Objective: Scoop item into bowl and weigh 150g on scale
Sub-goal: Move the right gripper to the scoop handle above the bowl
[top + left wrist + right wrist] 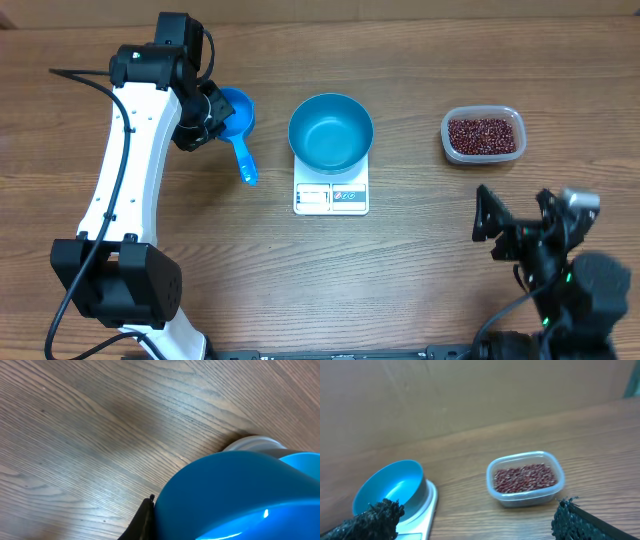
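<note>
Left hand [210,118] closed tight at scoop [238,118] cup, grip unclear, right hand [515,212] wide: lift scoop level, clear bowl [330,130], reach beans [483,134] far right.

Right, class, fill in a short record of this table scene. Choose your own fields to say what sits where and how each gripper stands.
bowl: blue, empty, standing on the scale
scale: white, mid-table, display edge on the robot's side
beans: red-brown, inside the tub
tub: clear, right of the scale, apart from it
scoop: blue, empty, left of the scale
left gripper: shut, at the scoop's cup; hold unclear
right gripper: open, holding nothing, on the near side of the tub
</note>
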Robot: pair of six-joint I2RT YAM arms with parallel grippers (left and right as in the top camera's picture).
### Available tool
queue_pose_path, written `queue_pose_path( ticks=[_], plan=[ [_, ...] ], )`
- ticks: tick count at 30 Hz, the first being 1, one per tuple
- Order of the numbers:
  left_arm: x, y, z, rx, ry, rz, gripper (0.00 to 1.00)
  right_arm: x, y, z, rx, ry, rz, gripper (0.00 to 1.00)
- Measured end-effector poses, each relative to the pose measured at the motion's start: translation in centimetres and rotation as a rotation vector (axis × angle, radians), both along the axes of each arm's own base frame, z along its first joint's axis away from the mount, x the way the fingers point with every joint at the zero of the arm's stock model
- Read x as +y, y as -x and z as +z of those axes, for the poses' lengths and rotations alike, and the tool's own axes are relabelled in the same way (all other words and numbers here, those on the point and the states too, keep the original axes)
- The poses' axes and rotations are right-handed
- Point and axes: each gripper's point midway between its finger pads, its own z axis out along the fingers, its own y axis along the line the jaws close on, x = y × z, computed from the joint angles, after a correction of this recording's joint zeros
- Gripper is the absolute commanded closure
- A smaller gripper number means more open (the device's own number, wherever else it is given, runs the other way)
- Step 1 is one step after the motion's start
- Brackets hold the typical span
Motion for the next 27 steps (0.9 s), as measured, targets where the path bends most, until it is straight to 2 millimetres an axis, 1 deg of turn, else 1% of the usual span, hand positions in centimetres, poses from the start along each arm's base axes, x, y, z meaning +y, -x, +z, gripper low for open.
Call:
queue_pose_path(
  ticks=[3,8,12,15,19,24,27],
  plan=[
    [-0.4,-0.1,0.1,-0.001,0.029,0.023,0.96,0.9,-1.4,1.0,0.072,-0.045,0.049,0.00],
    [-1.4,-0.3,0.2,-0.006,0.089,0.071,0.96,3.4,-4.5,2.9,0.160,-0.178,0.186,0.00],
    [-3.2,-0.7,0.4,-0.022,0.134,0.071,0.96,6.5,-7.5,4.9,0.149,-0.322,0.372,0.00],
    [-4.5,-0.8,0.6,-0.032,0.150,0.055,0.96,8.4,-8.7,5.7,0.156,-0.445,0.490,0.00],
    [-5.5,-0.7,0.6,-0.031,0.159,0.039,0.96,9.8,-9.6,5.1,0.234,-0.592,0.569,0.00],
    [-5.5,-0.7,0.6,-0.030,0.159,0.046,0.96,10.6,-9.9,3.7,0.334,-0.700,0.607,0.00],
    [-5.5,-0.7,0.6,-0.027,0.164,0.066,0.96,10.8,-9.9,3.4,0.367,-0.735,0.617,0.00]
  ],
)
